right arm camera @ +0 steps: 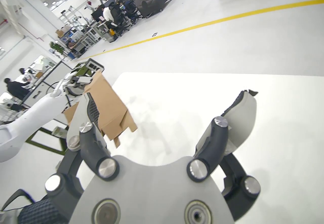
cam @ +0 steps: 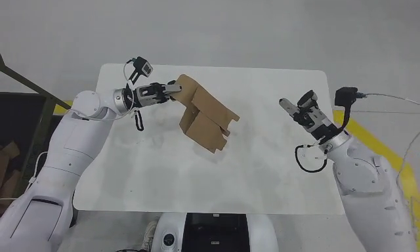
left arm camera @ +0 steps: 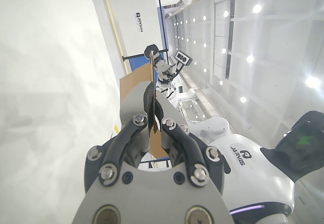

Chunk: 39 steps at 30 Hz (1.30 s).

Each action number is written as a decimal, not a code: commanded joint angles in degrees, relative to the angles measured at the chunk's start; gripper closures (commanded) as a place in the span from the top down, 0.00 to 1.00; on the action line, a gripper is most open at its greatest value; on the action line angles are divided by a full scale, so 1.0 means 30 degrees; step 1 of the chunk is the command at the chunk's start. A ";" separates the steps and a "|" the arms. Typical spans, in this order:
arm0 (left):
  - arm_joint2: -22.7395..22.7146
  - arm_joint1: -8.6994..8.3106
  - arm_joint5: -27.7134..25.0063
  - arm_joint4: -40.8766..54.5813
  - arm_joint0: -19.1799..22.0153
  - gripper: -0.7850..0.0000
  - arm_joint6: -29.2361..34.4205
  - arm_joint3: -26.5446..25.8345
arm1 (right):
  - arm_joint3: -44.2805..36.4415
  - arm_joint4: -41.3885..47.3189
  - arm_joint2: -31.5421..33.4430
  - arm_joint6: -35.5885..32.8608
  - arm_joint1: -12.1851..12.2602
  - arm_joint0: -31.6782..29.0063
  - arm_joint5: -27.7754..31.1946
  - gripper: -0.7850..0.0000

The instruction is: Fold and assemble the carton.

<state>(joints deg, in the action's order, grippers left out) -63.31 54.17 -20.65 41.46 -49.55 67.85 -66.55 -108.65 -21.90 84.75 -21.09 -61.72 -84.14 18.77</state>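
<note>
Where the half-folded brown cardboard carton (cam: 207,114) slants over the left half of the white bench (cam: 275,167), the left pincer (cam: 176,89) is clamped on its upper edge, toward the bench's far left corner. The right pincer (cam: 296,106) hangs near the bench's right edge, its fingers (right arm camera: 243,108) spread apart.

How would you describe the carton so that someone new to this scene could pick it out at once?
Find the white rectangular table, then its left half, where the left gripper is shut on one edge of a brown, partly folded cardboard carton. It is the only brown thing over the tabletop; the open right gripper opposite holds nothing.
</note>
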 commanded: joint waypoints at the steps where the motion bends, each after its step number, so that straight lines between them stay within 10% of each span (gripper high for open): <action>1: 0.0000 0.0000 0.0000 0.0000 0.0000 0.00 0.0000 0.0000 | 0.0081 0.1489 -0.0401 -0.0585 -0.0044 -0.0116 0.0300 1.00; 25: 0.0000 0.0000 0.0000 0.0000 0.0000 0.00 0.0000 0.0000 | 0.1159 1.2044 -0.4720 -0.4652 -0.0488 -0.1129 0.1412 1.00; 39: 0.0000 0.0000 0.0000 0.0000 0.0000 0.00 0.0000 0.0000 | 0.1241 1.2094 -0.4839 -0.4369 -0.0528 -0.1060 0.1220 1.00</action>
<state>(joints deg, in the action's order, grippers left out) -63.31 54.17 -20.65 41.46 -49.55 67.85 -66.55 -104.87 14.77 70.20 -34.52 -63.29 -87.37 22.67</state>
